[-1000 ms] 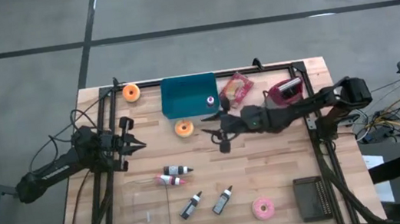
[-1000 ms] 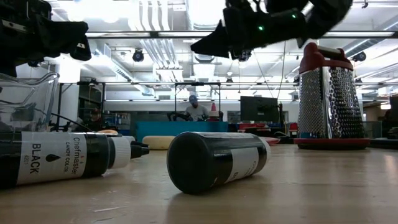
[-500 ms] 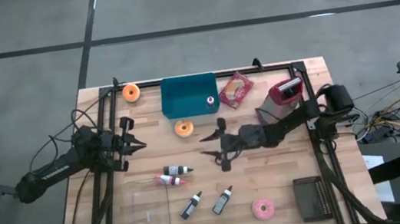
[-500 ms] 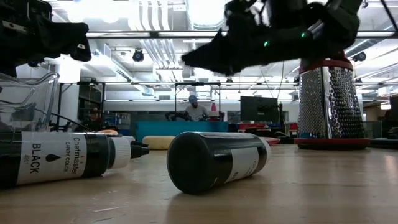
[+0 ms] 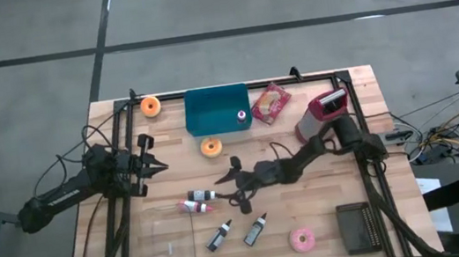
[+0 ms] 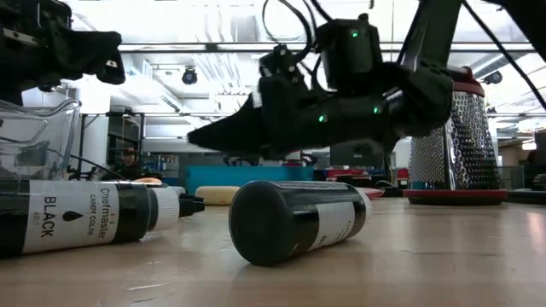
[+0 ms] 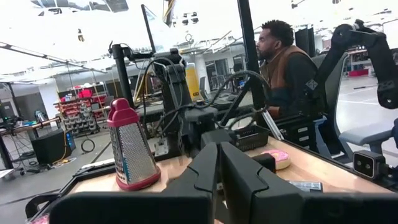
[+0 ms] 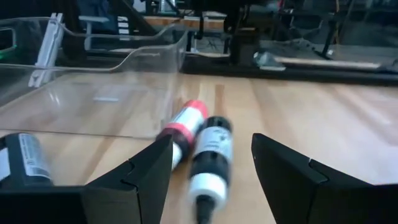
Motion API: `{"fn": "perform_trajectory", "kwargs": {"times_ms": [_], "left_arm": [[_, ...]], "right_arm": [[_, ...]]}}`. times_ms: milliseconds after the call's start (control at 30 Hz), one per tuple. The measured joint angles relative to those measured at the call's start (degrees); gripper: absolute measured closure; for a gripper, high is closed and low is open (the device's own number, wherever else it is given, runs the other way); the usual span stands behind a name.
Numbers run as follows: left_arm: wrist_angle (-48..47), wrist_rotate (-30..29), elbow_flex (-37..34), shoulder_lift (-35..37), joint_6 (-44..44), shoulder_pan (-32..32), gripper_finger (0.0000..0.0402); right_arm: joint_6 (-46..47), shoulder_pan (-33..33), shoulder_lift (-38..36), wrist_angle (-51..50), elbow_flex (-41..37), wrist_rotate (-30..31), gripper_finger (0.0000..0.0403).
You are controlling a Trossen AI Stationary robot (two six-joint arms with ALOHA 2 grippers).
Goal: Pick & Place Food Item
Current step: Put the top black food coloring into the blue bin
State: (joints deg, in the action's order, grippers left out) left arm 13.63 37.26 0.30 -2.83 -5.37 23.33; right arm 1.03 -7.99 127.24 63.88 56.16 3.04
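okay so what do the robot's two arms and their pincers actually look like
Both arms are dark, nearly black, with loose black cables looping along them. The right pincer has two wedge-shaped matte black fingers, and small green lights glow on its wrist housing. The left pincer has angular black fingers too.

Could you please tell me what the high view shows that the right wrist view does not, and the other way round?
Only the high view shows the teal tray, the orange donuts, the pink donut, the grater and the left gripper, waiting at the table's left side. Only the right wrist view shows the red band on one bottle up close. Both show the clear container, the bottle pair and the open right gripper.
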Motion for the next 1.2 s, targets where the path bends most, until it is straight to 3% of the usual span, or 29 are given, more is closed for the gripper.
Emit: {"fn": "perform_trajectory", "kwargs": {"times_ms": [333,1200], "left_arm": [[0.0,0.0,0.0,0.0,0.0,0.0,0.0376],[0.0,0.0,0.0,0.0,0.0,0.0,0.0376]], "right_arm": [[2.1,0.0,4.0,-0.8,3.2,-0.7,0.0186],[5.5,0.8,3.9,-21.2,10.6,-3.6,0.0186]]}}
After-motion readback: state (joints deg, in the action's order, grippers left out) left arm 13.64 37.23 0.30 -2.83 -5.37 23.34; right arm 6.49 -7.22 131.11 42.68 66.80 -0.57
